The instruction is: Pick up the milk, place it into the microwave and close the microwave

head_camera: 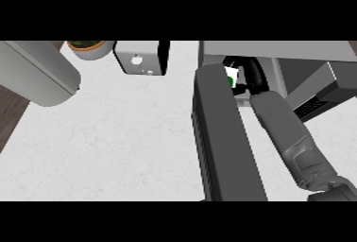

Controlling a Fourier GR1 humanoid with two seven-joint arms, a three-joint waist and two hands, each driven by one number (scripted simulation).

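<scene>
The microwave (293, 49) stands at the upper right with its door (223, 142) swung open, a long dark slab running down the middle of the view. My right forearm comes in from the lower right and goes into the microwave's opening. There my right hand (255, 72) is curled round the milk (232, 76), a white carton with a green patch that is mostly hidden by the fingers and the door's edge. I cannot tell whether the carton rests on the microwave's floor. My left hand does not show.
A potted plant (89, 47) and a white and black appliance (143, 57) stand at the counter's back. A pale grey cylinder (38, 73) lies across the upper left. The white counter (111, 151) spreads left of the door.
</scene>
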